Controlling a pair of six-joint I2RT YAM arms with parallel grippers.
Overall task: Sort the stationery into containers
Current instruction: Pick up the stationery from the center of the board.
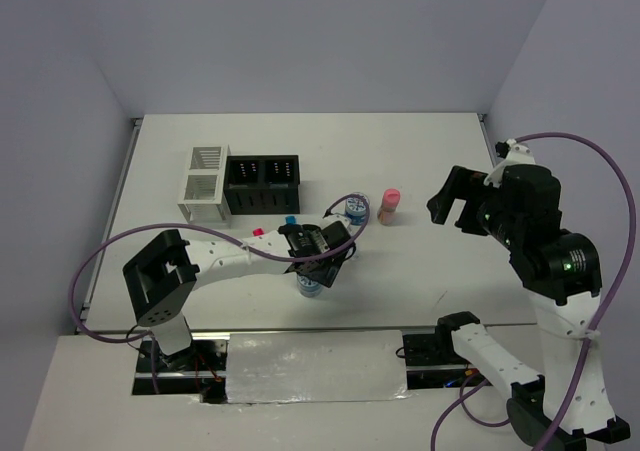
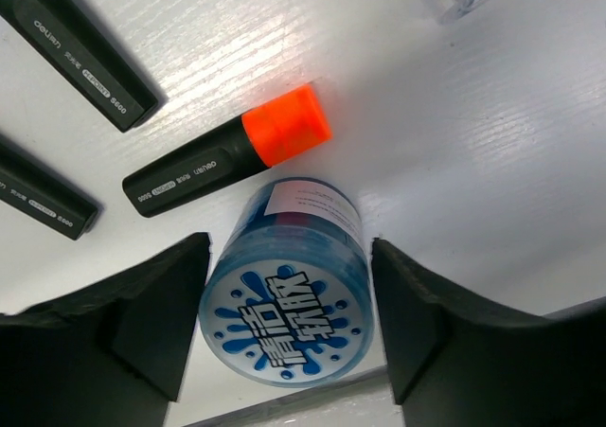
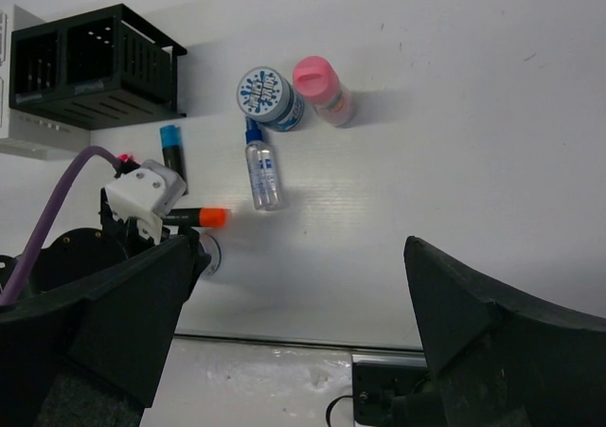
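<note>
A blue-white jar (image 2: 289, 318) stands upright near the table's front edge (image 1: 310, 287), and my left gripper (image 2: 289, 337) is open around it, with a black finger close on each side. An orange-capped highlighter (image 2: 237, 157) lies just beyond it, beside two more black highlighters (image 2: 80, 39). The pink cap (image 1: 258, 231) and blue cap (image 1: 290, 219) show from above. A second jar (image 3: 268, 96), the pink stick (image 3: 322, 88) and the clear bottle (image 3: 262, 171) lie further back. The white organizer (image 1: 205, 184) and black organizer (image 1: 262, 183) stand at the back left. My right gripper (image 3: 303, 323) hangs open and empty, high at the right.
The left arm's purple cable (image 1: 100, 261) loops over the left side of the table. A seam and a lower shelf (image 1: 310, 366) run along the near edge just in front of the jar. The walls close in at the back and on both sides.
</note>
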